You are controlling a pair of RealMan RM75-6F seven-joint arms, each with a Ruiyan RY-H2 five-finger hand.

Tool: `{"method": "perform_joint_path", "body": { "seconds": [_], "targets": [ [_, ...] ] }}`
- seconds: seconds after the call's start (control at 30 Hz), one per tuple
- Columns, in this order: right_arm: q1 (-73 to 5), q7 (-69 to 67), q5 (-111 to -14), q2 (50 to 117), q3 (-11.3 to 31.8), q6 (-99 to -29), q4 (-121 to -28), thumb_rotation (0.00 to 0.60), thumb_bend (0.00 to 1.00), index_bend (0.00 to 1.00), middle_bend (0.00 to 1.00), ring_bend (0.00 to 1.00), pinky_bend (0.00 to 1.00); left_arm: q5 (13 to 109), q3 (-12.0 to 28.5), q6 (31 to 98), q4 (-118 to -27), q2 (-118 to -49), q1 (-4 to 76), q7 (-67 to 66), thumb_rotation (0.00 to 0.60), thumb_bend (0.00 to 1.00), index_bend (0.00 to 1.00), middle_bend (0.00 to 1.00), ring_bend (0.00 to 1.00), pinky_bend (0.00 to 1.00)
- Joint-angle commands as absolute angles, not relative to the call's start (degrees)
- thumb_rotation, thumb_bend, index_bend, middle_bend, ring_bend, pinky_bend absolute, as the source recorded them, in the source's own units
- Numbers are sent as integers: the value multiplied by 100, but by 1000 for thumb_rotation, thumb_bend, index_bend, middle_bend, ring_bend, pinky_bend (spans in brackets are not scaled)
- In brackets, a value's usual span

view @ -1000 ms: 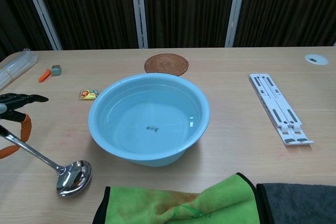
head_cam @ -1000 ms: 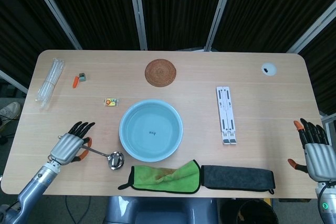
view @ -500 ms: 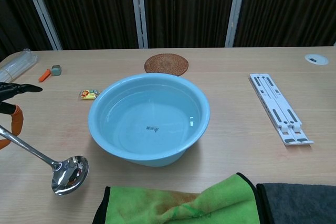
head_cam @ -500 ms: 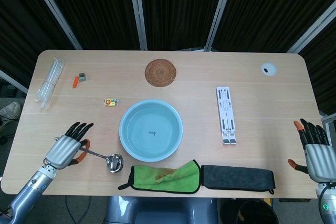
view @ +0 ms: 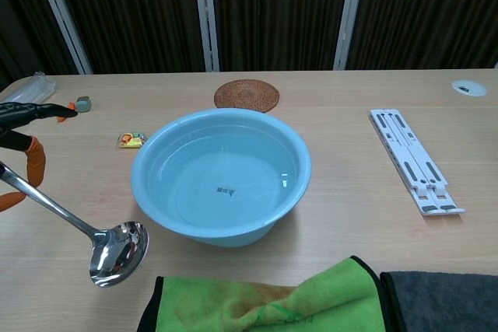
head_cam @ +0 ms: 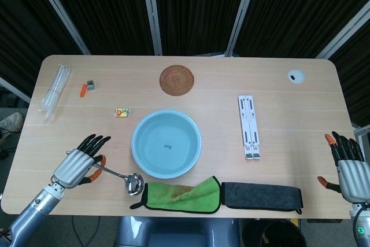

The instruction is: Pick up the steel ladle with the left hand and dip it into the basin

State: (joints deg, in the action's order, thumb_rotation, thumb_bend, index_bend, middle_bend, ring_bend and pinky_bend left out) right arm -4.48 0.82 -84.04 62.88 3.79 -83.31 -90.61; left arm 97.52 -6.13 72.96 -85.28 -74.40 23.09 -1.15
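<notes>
My left hand (head_cam: pixel 78 165) holds the steel ladle (head_cam: pixel 121 177) by its handle at the front left of the table. The ladle's bowl (view: pixel 118 252) hangs just above the tabletop, left of the basin and close to the green cloth. In the chest view the dark and orange fingers of that hand show at the left edge. The light blue basin (head_cam: pixel 145 163) sits at the table's middle with clear water in it. My right hand (head_cam: pixel 349 169) hovers at the front right edge, fingers spread, holding nothing.
A green cloth (head_cam: pixel 182 194) and a dark grey cloth (head_cam: pixel 261 195) lie along the front edge. A white folding stand (head_cam: pixel 248 126) lies right of the basin, a woven coaster (head_cam: pixel 176 79) behind it. A small candy packet (head_cam: pixel 122 112), an orange item (head_cam: pixel 84 89) and a plastic bag (head_cam: pixel 54 89) sit at the left.
My left hand has lifted the ladle off the table and carried it rightward, so its bowl now hangs nearer the basin and the green cloth. The right hand has stayed put.
</notes>
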Motion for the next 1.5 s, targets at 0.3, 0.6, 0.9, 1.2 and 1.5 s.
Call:
{"method": "perform_joint_path", "body": {
  "seconds": [0.3, 0.6, 0.9, 1.2, 1.5],
  "targets": [
    [-421, 16, -8373, 6249, 402, -8361, -9062, 600, 0, 0, 0, 0, 0, 9487, -200, 7129, -8593, -7288, 2578, 226, 600, 413, 551, 0, 0, 0],
    [-485, 7, -8292, 6262, 420, -8201, -9057, 600, 0, 0, 0, 0, 0, 9099, 216, 6849, -8366, -7517, 2866, 276, 600, 412, 552, 0, 0, 0],
    [-493, -172, -8257, 6177, 423, -8131, -9044, 600, 0, 0, 0, 0, 0, 8605, 584, 6342, -7963, -7950, 3245, 139, 600, 411, 551, 0, 0, 0],
    [-444, -469, -8206, 6050, 446, -8151, -8993, 600, 0, 0, 0, 0, 0, 7993, 883, 5529, -7122, -8645, 3731, 493, 600, 412, 551, 0, 0, 0],
    [-471, -703, -8199, 5990, 464, -8077, -8938, 600, 0, 0, 0, 0, 0, 7938, 981, 5289, -6467, -9263, 4103, 572, 600, 412, 553, 0, 0, 0]
  ]
}}
